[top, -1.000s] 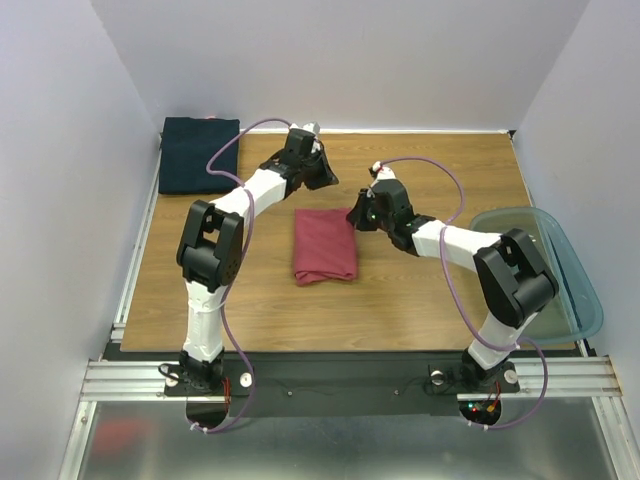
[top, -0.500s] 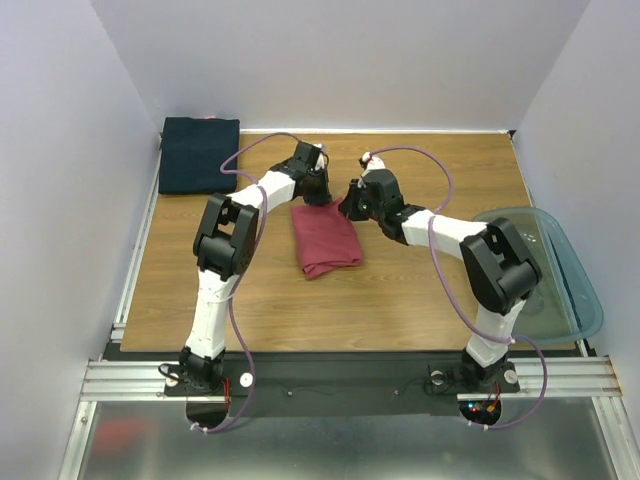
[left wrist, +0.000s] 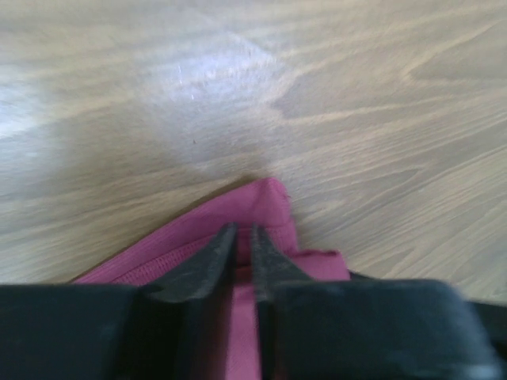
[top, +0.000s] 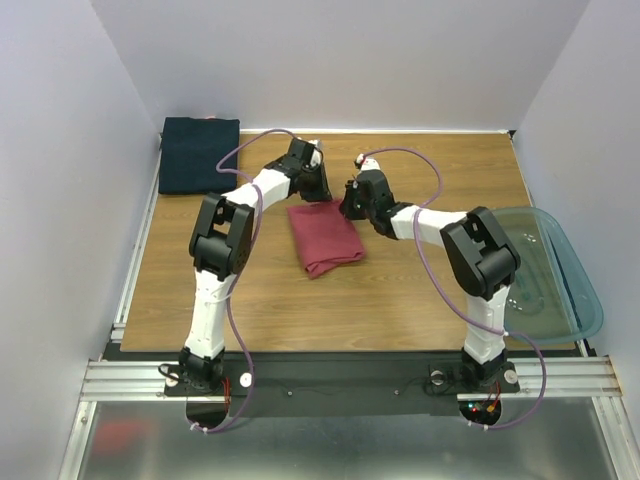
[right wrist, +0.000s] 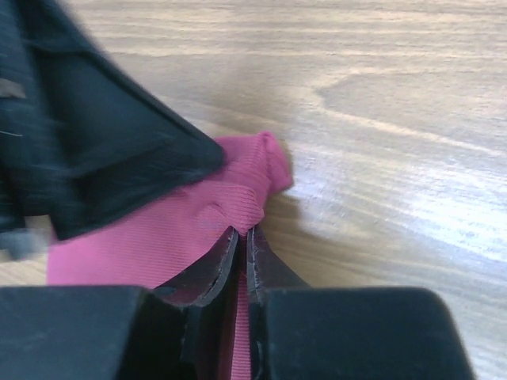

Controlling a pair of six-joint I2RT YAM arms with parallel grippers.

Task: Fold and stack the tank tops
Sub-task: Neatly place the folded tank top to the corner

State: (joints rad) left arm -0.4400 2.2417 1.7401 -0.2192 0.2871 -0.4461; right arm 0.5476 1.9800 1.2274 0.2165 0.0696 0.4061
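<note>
The rose-red tank top (top: 325,237) lies folded in the middle of the table, turned a little askew. My left gripper (top: 318,190) is slightly open at its far edge, near the far right corner; the left wrist view shows red cloth (left wrist: 261,207) beneath the slightly parted fingers (left wrist: 207,261). My right gripper (top: 350,203) is shut on its far right corner, with red cloth (right wrist: 198,222) clamped between the fingers (right wrist: 257,261). The two grippers are close together. The dark navy tank top (top: 198,154) lies flat as a folded rectangle at the far left corner.
A translucent blue-green plastic tub (top: 560,275) sits at the table's right edge. White walls close in the left, back and right sides. A metal rail (top: 330,378) runs along the near edge by the arm bases.
Both grippers came down onto the far edge of the red tank top and the left one began to open. The red top has rotated slightly.
</note>
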